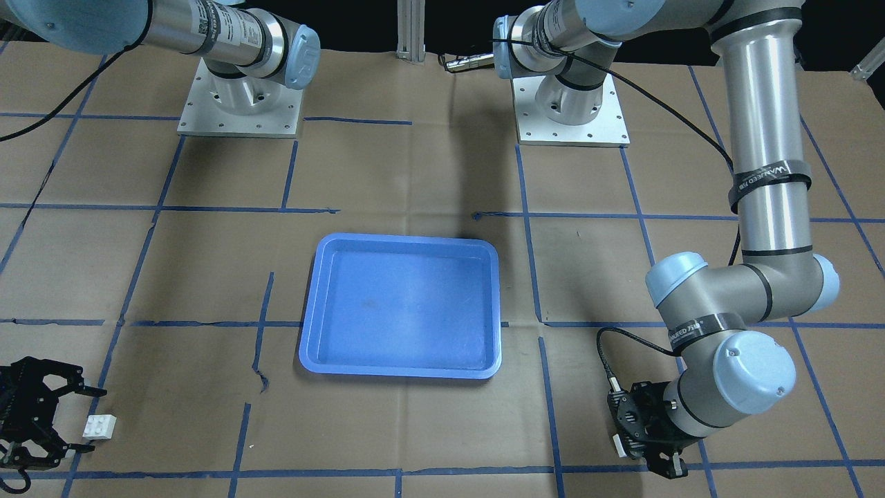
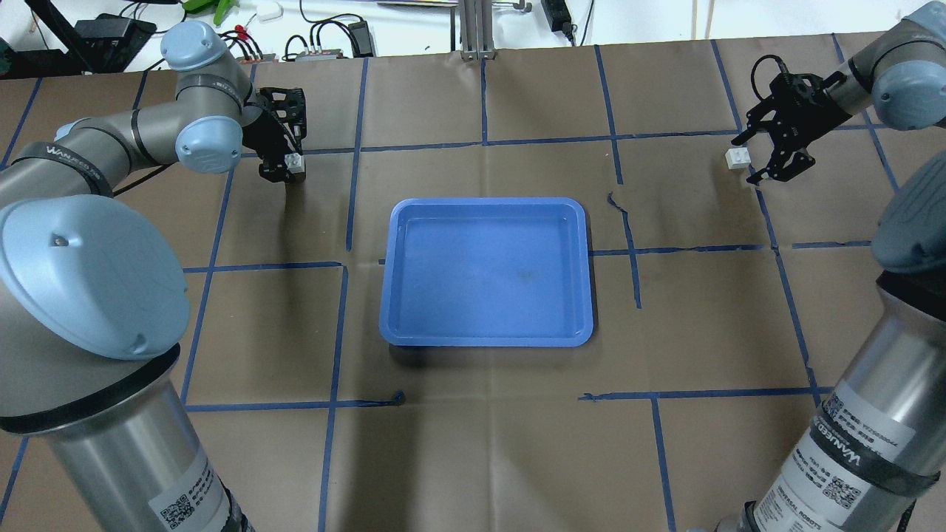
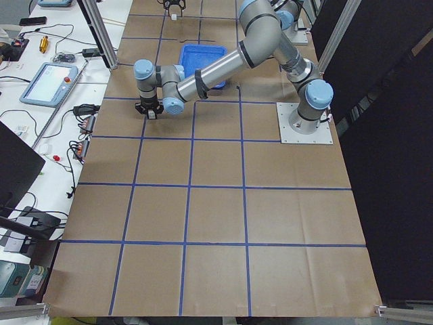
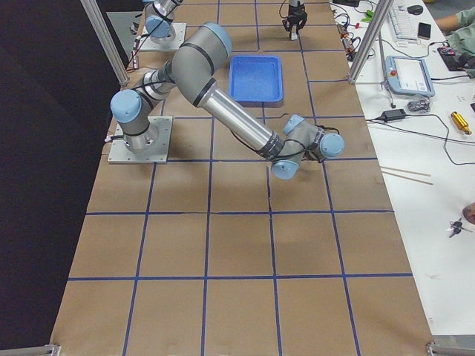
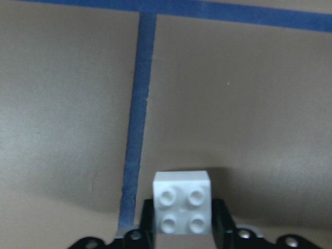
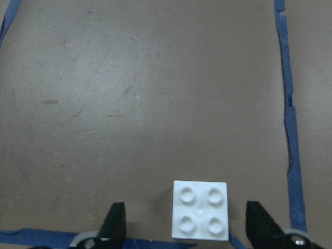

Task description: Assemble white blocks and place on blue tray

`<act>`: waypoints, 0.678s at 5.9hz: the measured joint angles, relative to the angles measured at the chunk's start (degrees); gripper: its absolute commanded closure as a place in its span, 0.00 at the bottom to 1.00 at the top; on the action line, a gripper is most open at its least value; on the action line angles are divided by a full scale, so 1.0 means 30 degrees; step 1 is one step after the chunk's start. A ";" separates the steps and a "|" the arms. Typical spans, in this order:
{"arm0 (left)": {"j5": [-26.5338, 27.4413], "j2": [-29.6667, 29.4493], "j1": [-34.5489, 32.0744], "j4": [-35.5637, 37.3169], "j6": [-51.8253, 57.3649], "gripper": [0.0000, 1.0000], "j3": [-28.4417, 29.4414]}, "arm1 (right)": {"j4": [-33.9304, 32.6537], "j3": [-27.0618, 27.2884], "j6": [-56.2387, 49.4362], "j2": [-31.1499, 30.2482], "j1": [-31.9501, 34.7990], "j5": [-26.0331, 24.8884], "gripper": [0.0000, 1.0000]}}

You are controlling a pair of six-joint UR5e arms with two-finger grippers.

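The blue tray (image 2: 488, 204) lies empty at the table's middle and also shows in the front-facing view (image 1: 408, 239). My left gripper (image 2: 287, 164) is closing on one white block (image 2: 295, 161), low over the paper to the tray's far left. In the left wrist view that block (image 5: 182, 201) sits studs-up between the fingers (image 5: 221, 218). My right gripper (image 2: 749, 159) is open at the far right. The second white block (image 2: 737, 157) lies on the paper between its fingertips. In the right wrist view this block (image 6: 200, 209) sits nearer the right finger (image 6: 261, 223), untouched.
Blue tape lines grid the brown paper. The two arm base plates (image 1: 240, 104) (image 1: 570, 107) stand on the robot's side of the table. A workbench with cables and a teach pendant (image 3: 51, 76) runs along the far edge.
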 measured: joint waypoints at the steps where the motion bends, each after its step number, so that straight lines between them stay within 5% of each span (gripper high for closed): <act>1: 0.0054 0.0742 -0.0336 -0.0918 -0.0004 1.00 0.0011 | -0.0047 -0.0002 0.0002 -0.0003 0.0001 -0.0013 0.31; 4: 0.0188 0.2920 -0.3807 -0.2874 -0.1178 1.00 -0.0705 | -0.0109 0.0000 -0.0024 -0.0023 0.0000 -0.0021 0.52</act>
